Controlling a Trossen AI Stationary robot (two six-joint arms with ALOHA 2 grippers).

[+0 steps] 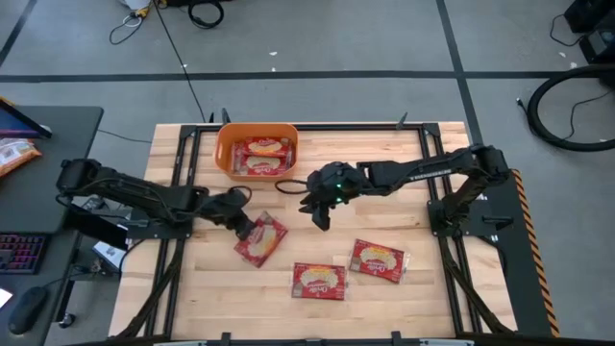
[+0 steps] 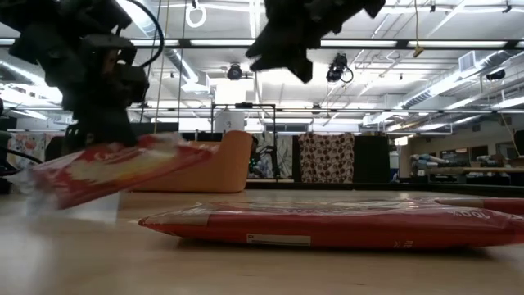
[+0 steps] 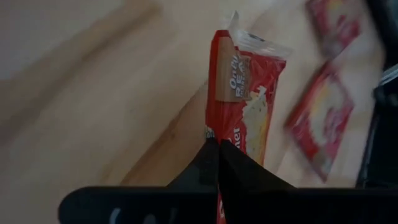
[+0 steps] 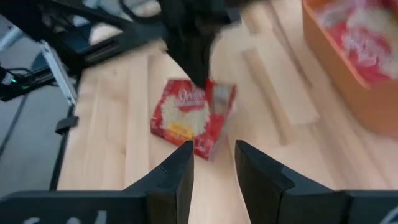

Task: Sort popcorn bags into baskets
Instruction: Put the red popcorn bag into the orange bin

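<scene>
Blur smears two popcorn bags (image 3: 323,118) beyond the left claw (image 3: 214,146); the orange basket (image 4: 348,68), also blurred, runs off the right wrist view's edge.

both arms are dark, near-black, built of slim jointed segments. the right arm (image 1: 437,171) carries a line of pale lettering along its forearm link and a small green light on the wrist housing, on the side toward the orange bin (image 1: 256,150). a thin black cable loops out beside that wrist, nearest the bin. the left arm (image 1: 135,192) is uniformly black, with cables trailing at its base end, away from the bin. the right gripper (image 4: 211,174) has two flat, matte black fingers with angular, bevelled tips. the left gripper (image 3: 217,155) shows black fingers tapering to a narrow point above a broad black crossbar.
</scene>
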